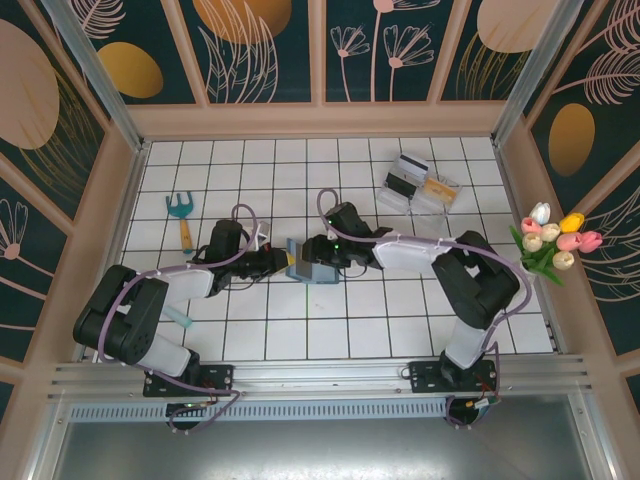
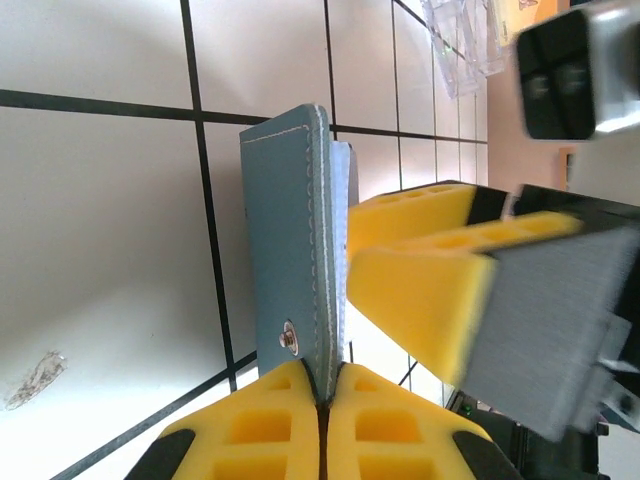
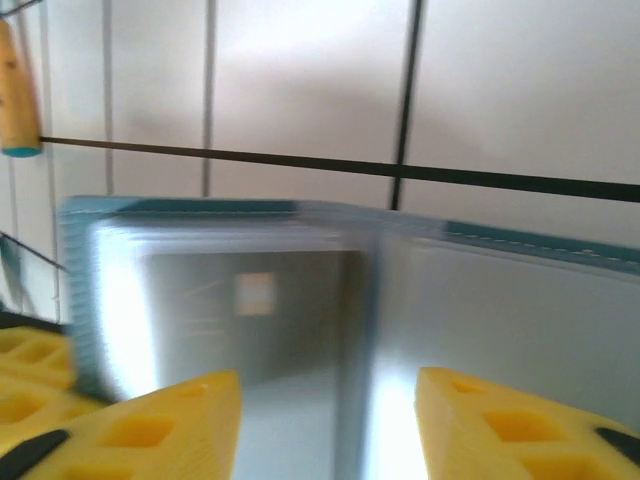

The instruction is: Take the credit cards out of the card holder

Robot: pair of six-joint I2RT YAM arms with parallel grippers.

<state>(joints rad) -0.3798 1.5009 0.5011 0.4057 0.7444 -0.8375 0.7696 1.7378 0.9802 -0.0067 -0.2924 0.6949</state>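
The teal card holder [image 1: 312, 266] is held off the tiled floor between the two arms, its halves spread apart. My left gripper [image 1: 284, 262] is shut on its lower edge [image 2: 285, 250], near a small metal snap. A grey card with a pale chip square [image 3: 250, 295] sits behind the clear sleeve inside the holder [image 3: 520, 330]. My right gripper [image 3: 328, 430] is open in front of that inner face, one finger on each side of the fold, gripping nothing. Its yellow fingers [image 2: 425, 290] hover close beside the holder. The right wrist view is blurred.
A clear plastic tray [image 1: 400, 195] at the back right holds a greyish card with a dark stripe [image 1: 411, 165] and a yellow-orange card [image 1: 439, 187]. A teal garden fork with a wooden handle [image 1: 182, 218] lies at the left. Artificial tulips [image 1: 555, 240] lean on the right wall.
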